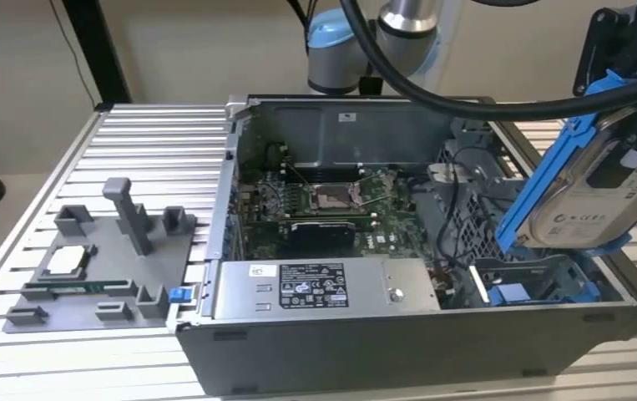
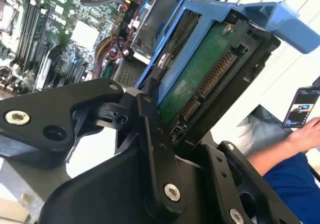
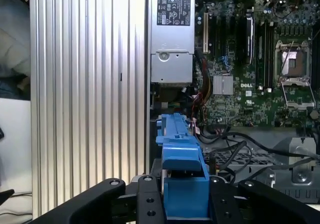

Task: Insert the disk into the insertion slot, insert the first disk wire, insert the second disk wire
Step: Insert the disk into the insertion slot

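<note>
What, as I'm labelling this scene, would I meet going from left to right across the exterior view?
Grey parts fixture → power-supply box → blue-framed disk, held aloft.

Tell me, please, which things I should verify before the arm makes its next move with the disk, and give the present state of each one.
1. Grip on the disk: ok. The gripper is shut on its blue caddy.
2. Disk seated in the insertion slot: not ok. In the exterior view it is tilted over the slot, not seated.
3. Slot free of obstruction: cannot tell. The disk hides part of it.
4. Disk connector bare: ok. No wire is plugged in.
5. Person's hand away from the disk: ok. It is off to the side in the second wrist view.
</note>
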Controlling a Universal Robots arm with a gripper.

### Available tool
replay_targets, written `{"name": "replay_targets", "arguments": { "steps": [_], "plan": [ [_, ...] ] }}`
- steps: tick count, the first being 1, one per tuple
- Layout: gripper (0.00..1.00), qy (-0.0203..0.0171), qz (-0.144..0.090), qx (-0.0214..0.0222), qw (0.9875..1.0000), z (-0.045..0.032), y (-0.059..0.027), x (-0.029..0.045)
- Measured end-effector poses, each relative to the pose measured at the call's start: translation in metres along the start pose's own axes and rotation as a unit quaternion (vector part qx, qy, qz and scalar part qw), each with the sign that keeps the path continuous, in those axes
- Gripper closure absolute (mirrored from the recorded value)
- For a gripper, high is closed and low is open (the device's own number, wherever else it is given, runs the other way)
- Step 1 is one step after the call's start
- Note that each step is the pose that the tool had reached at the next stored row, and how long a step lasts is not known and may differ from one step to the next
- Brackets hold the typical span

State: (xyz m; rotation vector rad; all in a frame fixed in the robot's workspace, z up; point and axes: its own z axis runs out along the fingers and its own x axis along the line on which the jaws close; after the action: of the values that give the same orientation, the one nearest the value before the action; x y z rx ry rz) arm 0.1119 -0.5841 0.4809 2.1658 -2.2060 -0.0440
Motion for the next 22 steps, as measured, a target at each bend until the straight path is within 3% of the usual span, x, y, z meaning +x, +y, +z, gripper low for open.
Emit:
{"name": "replay_targets", "arguments": {
  "steps": [16, 22],
  "plan": [
    [1.00, -0.0001, 0.000, 0.0000, 1.0000, 0.0036, -0.0005, -0.0032],
    [1.00, -0.0001, 0.000, 0.0000, 1.0000, 0.0121, -0.0095, -0.0067]
  ]
}}
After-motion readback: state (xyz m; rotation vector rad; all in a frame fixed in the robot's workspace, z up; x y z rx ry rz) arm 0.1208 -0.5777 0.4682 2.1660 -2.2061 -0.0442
